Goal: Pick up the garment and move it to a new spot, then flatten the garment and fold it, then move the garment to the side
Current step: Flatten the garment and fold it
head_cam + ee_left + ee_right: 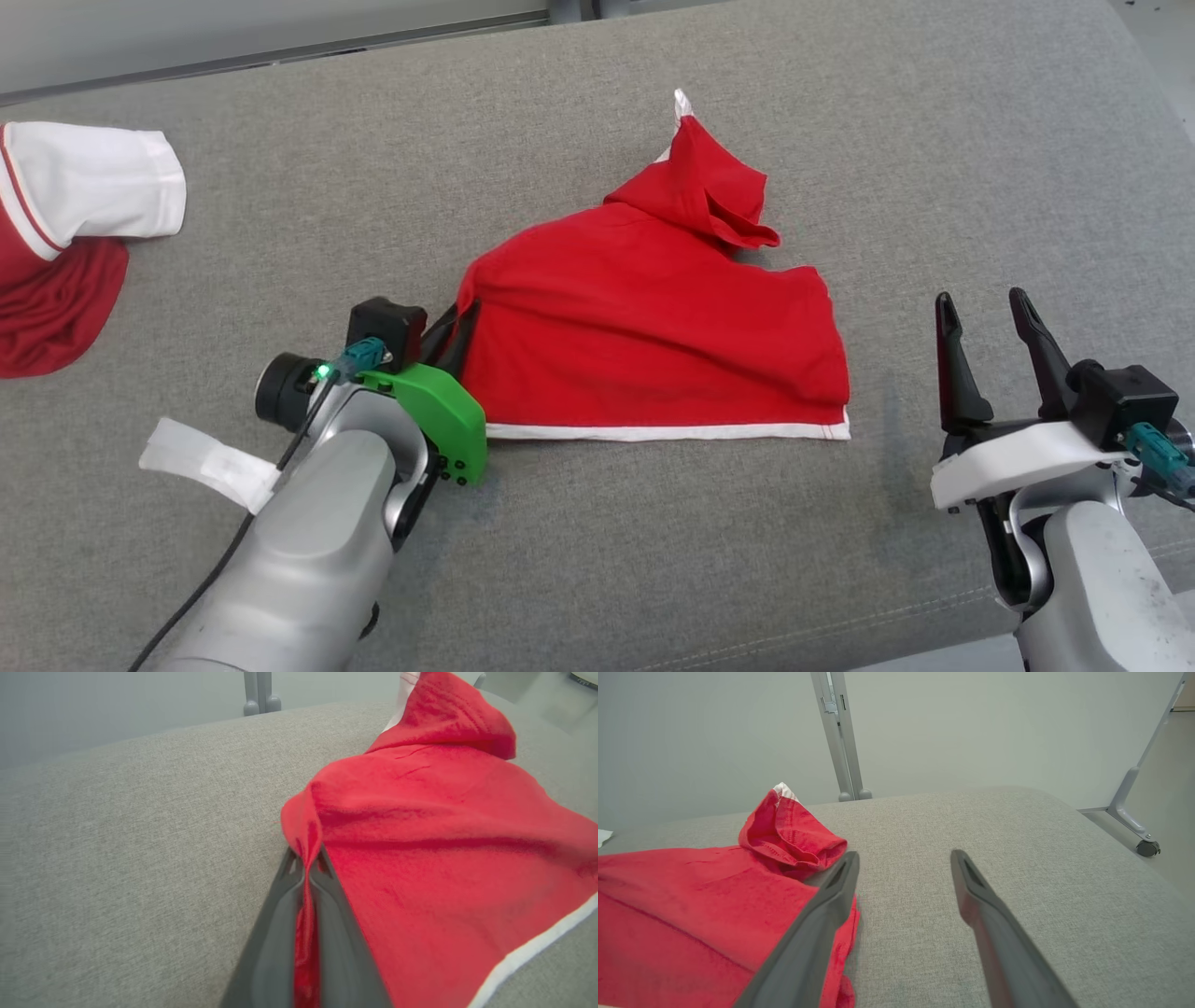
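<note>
While the right gripper hung open and empty, the left gripper sat clamped on the garment.

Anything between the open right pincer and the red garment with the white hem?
Bare stretch: in the head view, plain grey woven cushion surface lies between the right pincer and the red white-hemmed garment; they are apart.

light: bright, even, diffuse | shadows: soft, faint, lower centre of head view | focus: fingers blurred at wrist views' bottom edge | edges: wrist views bowed
</note>
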Available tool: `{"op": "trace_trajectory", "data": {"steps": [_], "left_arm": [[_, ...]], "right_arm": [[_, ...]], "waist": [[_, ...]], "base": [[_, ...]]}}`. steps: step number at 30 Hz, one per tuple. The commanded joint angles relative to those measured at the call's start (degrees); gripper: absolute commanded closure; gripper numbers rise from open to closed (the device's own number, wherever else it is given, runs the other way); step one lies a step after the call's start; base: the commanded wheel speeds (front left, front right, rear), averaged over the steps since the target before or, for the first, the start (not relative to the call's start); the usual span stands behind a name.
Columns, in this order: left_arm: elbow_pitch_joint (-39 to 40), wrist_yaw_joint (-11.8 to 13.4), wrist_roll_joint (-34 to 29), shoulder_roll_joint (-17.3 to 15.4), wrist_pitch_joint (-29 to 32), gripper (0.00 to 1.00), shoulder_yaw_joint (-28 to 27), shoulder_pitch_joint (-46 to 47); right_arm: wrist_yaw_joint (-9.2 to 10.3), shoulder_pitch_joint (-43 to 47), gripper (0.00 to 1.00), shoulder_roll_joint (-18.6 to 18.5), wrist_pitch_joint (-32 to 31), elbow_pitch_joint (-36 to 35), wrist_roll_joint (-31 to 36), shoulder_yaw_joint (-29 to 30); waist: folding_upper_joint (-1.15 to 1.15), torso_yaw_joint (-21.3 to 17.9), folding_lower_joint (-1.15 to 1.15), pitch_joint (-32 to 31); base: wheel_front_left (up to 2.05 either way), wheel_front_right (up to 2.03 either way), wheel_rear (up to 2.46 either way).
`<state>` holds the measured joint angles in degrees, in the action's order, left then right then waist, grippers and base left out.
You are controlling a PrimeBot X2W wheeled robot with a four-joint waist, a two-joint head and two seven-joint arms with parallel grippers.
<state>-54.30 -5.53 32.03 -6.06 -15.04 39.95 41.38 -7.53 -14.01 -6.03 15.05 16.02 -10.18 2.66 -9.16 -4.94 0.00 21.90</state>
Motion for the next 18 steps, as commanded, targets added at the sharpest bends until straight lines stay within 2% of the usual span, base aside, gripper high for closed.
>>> {"op": "trace_trajectory", "data": {"steps": [1, 8, 10, 11, 12, 15, 16, 17, 18], "left_arm": [[-1.16, 0.35, -0.91, -0.88, -0.17, 1.0, 0.13, 1.65], [-3.48, -0.03, -0.61, -1.64, -0.17, 1.0, -0.49, 2.34], [-3.5, -0.1, -0.4, -1.58, -0.17, 0.94, -1.01, 1.36], [-3.25, -0.1, -0.35, -1.68, -0.17, 0.85, -1.33, 0.91], [-2.95, -0.02, -0.29, -1.8, -0.17, 0.66, -1.71, 0.47], [-1.83, 0.05, -0.2, -1.89, -0.17, 0.47, -2.59, -0.99], [-1.32, 0.11, -0.19, -1.88, -0.17, 0.33, -2.97, -1.46], [-0.6, 0.24, -0.21, -1.94, -0.18, 0.02, -3.44, -1.95], [0.07, 0.45, -0.44, -2.08, -0.18, 0.0, -3.88, -2.46]], "right_arm": [[0.08, -0.56, 0.0, 0.16, 0.21, 0.22, 0.05, -0.4], [0.08, -1.52, 0.0, 0.29, 0.21, 0.62, -0.29, -0.64], [0.08, -1.29, 0.0, 0.3, 0.21, 0.47, -0.27, -0.21], [0.08, -1.15, 0.0, 0.31, 0.21, 0.27, -0.21, 0.04], [0.08, -0.93, 0.0, 0.32, 0.21, 0.01, -0.09, 0.33], [0.08, -0.37, 0.0, 0.56, 0.21, -0.74, 0.47, 1.02], [0.08, -0.2, 0.0, 0.59, 0.21, -0.95, 0.66, 1.14], [0.08, -0.11, 0.0, 0.61, 0.21, -1.13, 0.88, 1.21], [0.08, -0.09, 0.0, 0.67, 0.21, -1.31, 1.03, 1.23]], "waist": [[0.0, -0.43, 0.0, 0.32], [0.0, -1.0, 0.0, 0.84], [0.0, -0.86, 0.0, 0.86], [0.0, -0.71, 0.0, 0.84], [0.0, -0.48, 0.0, 0.77], [0.0, 0.29, 0.0, 0.35], [0.0, 0.56, 0.0, 0.16], [0.0, 0.83, 0.0, -0.08], [0.0, 1.09, 0.0, -0.34]], "base": [[0.0, 0.0, 0.0], [0.0, 0.0, 0.0], [0.0, 0.0, 0.0], [0.0, 0.0, 0.0], [0.0, 0.0, 0.0], [0.0, 0.0, 0.0], [0.0, 0.0, 0.0], [0.0, 0.0, 0.0], [0.0, 0.0, 0.0]]}}
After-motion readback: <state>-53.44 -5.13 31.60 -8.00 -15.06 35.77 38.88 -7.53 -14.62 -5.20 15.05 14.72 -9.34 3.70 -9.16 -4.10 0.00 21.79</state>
